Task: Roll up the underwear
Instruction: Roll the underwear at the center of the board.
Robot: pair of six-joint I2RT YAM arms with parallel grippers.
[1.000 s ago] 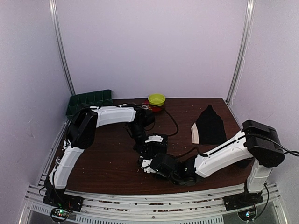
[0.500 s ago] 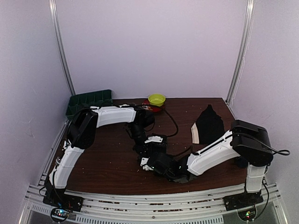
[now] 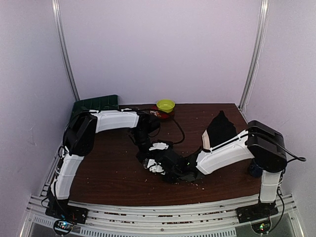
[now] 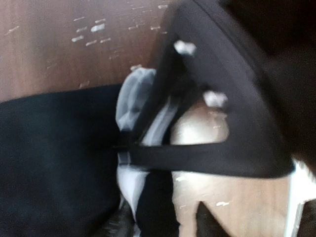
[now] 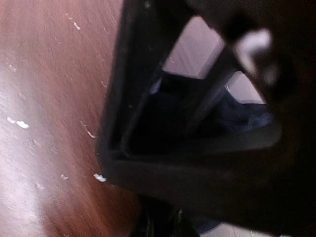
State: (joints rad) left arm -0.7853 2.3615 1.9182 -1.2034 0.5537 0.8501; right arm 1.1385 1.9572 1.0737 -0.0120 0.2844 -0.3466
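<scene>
Only top cam shows plain underwear (image 3: 220,129) (back right, flat); wrist cams don't.

Item count, as observed.

Black fabric underwear garments with white trim: two. These are one strapped garment (image 4: 54,158) and one plain garment with a single white band (image 3: 220,129).

White-and-black jointed robot arms: two, namely the left arm (image 3: 116,121) and the right arm (image 3: 222,154).

Dark brown wooden table (image 3: 108,168): one.

Dark green plastic compartment tray (image 3: 96,103): one. Its compartments are too small to count.

Yellow-green round bowl (image 3: 165,104): one.

Small red flat item (image 3: 157,114) beside the bowl: one, kind indeterminate.

Upright silver metal poles: two, a left pole (image 3: 64,54) and a right pole (image 3: 256,54).

White specks on the tabletop: numerous, too small to count.
</scene>
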